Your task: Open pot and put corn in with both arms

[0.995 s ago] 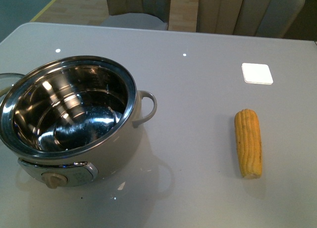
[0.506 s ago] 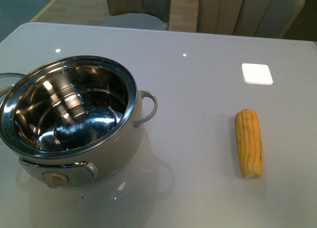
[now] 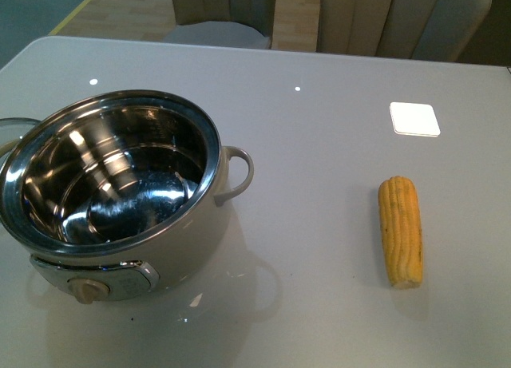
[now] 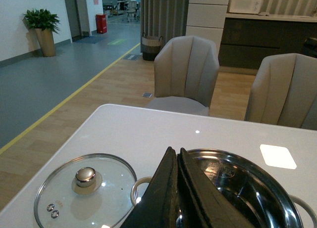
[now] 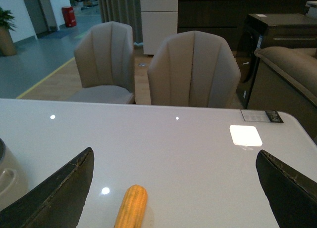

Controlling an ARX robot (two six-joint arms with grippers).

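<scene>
The pot (image 3: 160, 136) stands open on the left part of the grey table (image 3: 319, 144), its shiny steel inside empty and its control knob (image 3: 86, 289) facing the camera. The glass lid (image 4: 104, 198) lies flat on the table just beside the pot, on its far left side, with only a sliver of its rim showing in the front view. The corn (image 3: 401, 231) lies on the table well apart from the pot, over to the right, its length pointing away from the robot. The left gripper (image 4: 177, 151) hangs over the pot with its fingers pressed together, holding nothing. The right gripper (image 5: 174, 153) is spread wide above the table – the corn shows below, between its fingers, untouched
</scene>
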